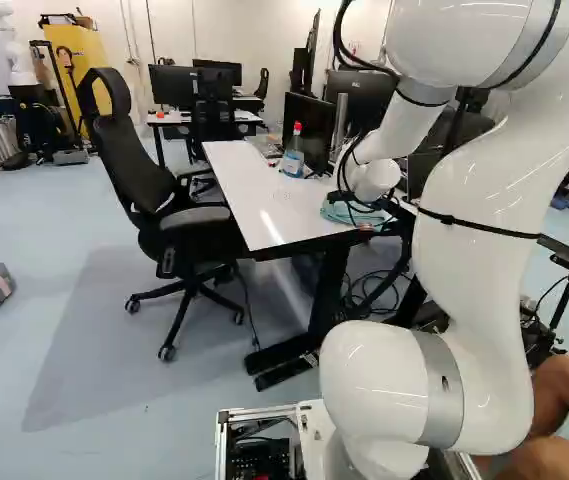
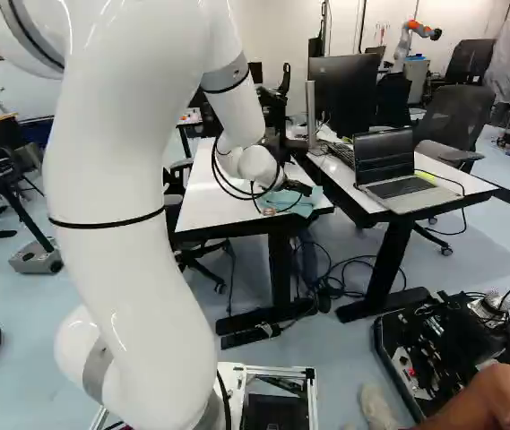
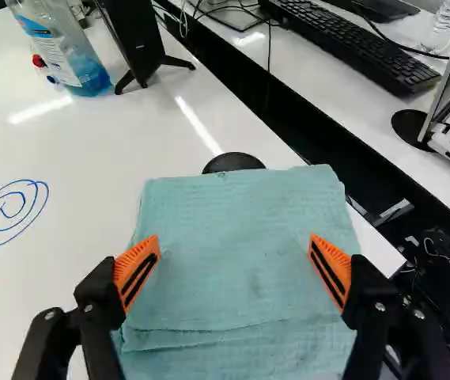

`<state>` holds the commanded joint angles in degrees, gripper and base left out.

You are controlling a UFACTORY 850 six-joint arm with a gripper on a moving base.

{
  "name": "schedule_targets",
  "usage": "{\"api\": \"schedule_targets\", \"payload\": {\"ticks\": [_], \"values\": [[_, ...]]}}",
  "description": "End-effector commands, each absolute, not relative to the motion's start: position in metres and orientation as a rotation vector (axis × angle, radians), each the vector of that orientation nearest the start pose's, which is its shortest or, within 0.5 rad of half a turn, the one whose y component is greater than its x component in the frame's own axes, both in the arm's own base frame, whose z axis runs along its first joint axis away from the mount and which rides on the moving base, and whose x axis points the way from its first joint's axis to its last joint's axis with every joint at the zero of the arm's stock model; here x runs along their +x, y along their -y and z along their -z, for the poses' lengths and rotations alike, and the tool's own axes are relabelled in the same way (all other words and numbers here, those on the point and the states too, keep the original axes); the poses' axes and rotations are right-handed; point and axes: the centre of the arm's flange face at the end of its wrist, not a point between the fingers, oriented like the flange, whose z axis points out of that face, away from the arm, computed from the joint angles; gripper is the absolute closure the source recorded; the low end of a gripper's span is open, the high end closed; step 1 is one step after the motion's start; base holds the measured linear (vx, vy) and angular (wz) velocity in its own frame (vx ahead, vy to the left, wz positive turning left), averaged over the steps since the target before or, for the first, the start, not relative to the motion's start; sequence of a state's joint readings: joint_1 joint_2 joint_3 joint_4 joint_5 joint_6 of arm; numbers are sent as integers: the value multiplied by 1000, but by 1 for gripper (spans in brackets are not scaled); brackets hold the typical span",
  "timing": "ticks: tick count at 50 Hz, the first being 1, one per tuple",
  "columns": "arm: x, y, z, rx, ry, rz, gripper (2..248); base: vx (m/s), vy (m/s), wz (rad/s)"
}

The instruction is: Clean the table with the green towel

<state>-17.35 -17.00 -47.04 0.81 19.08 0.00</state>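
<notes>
In the right base view my gripper (image 2: 299, 187) is low over the green towel (image 2: 283, 202), at the near end of the white table (image 2: 203, 204). The wrist view has the gripper (image 3: 234, 257) open, its orange-padded fingers far apart above the folded towel (image 3: 244, 237). No grip on the cloth shows. A blue spiral mark (image 3: 13, 210) is drawn on the tabletop, to one side of the towel. In the left base view the towel (image 1: 348, 212) lies flat near the table's corner, partly hidden by the wrist and cables.
A spray bottle (image 3: 76, 57) with blue liquid and a monitor (image 1: 309, 130) stand farther along the table. Across a gap, a second table holds a keyboard (image 3: 351, 43) and a laptop (image 2: 396, 170). An office chair (image 1: 179, 215) is beside the table. Another robot (image 2: 409, 40) stands far back.
</notes>
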Motion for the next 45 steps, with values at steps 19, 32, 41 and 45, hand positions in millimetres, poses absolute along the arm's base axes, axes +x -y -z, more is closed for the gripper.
{"api": "schedule_targets", "payload": {"ticks": [19, 32, 41, 45], "values": [[501, 157, -384, -2942, -472, 1334, 3, 0, 0, 0], [501, 157, -384, -2942, -472, 1334, 3, 0, 0, 0], [501, 157, -384, -2942, -472, 1334, 3, 0, 0, 0], [501, 157, -384, -2942, -472, 1334, 6, 0, 0, 0]]}}
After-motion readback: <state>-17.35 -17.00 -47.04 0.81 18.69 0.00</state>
